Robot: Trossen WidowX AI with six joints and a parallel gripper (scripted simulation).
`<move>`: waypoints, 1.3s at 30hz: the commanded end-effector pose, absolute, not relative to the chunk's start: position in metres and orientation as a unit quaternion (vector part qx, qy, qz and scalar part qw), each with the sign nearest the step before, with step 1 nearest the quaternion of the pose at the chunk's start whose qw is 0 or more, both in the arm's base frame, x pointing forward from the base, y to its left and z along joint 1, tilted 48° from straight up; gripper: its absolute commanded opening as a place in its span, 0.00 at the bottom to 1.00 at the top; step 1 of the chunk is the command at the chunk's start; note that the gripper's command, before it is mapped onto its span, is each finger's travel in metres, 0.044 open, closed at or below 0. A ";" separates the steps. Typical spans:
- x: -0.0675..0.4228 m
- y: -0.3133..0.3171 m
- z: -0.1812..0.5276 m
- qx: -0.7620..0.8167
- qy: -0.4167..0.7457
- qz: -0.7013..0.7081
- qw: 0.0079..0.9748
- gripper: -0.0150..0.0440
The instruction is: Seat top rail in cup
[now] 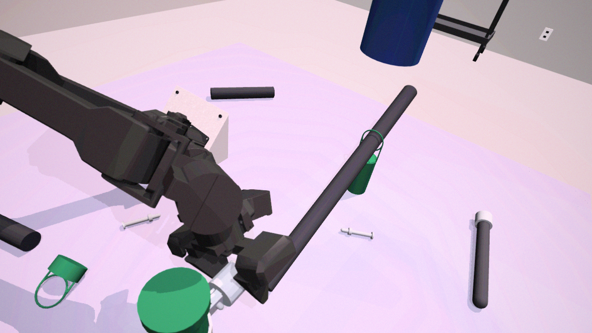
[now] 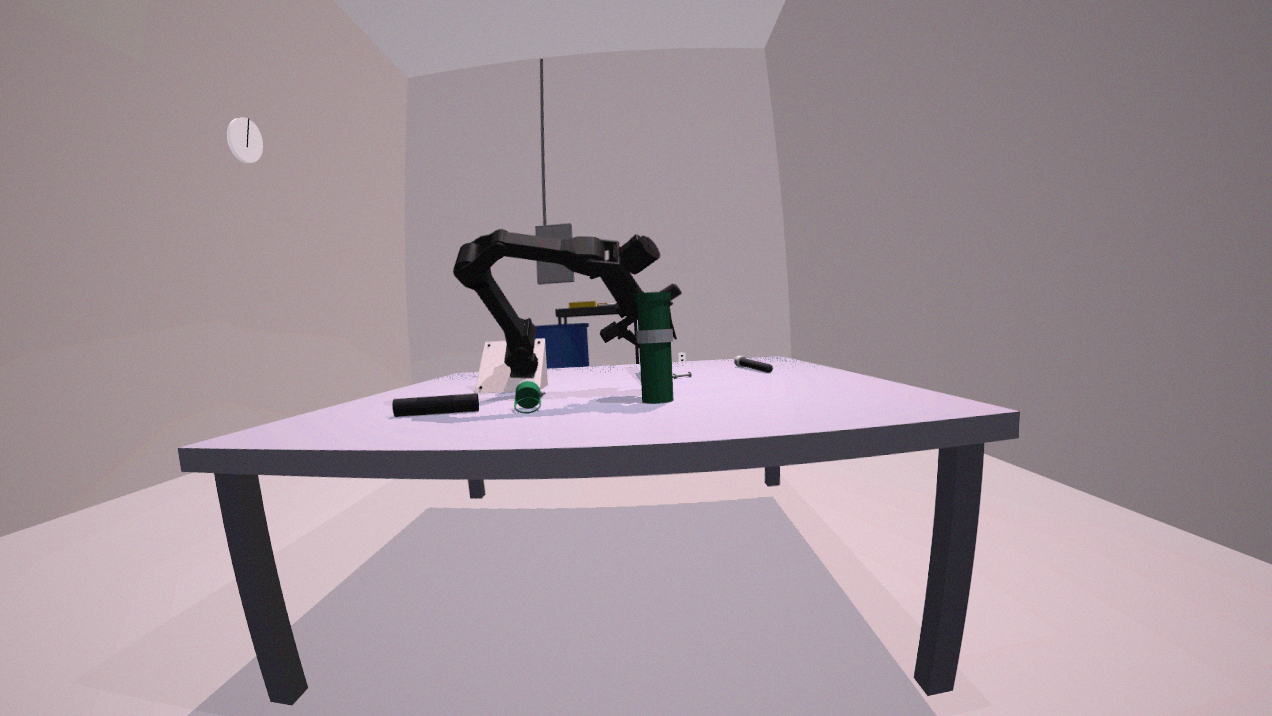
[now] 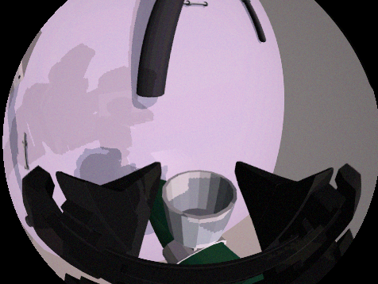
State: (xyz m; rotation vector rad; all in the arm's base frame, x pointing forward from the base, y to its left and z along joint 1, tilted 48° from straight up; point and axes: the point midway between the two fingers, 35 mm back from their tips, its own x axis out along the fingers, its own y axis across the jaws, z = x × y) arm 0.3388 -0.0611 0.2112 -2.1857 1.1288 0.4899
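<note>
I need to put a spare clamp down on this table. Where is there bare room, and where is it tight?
Bare: the stretch between the rail and the capped tube, apart from one small bolt; also beyond the short tube. Tight: around the big post, where the open end effector, cup and rail end meet.

No legible text, labels, brands, numbers or signs were found in any view. The round wall clock [image 2: 243,139] showed a blank white face with a single dark hand and no numerals. The pale mounting block [image 1: 194,119] under the arm carried only two dark dots, no lettering
</note>
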 end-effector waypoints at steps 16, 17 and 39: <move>0.336 -0.007 0.205 -0.809 0.437 0.173 0.352 1.00; 0.336 -0.002 0.203 -0.796 0.444 0.161 0.378 1.00; 0.311 0.122 0.179 -0.398 0.442 -0.184 0.782 1.00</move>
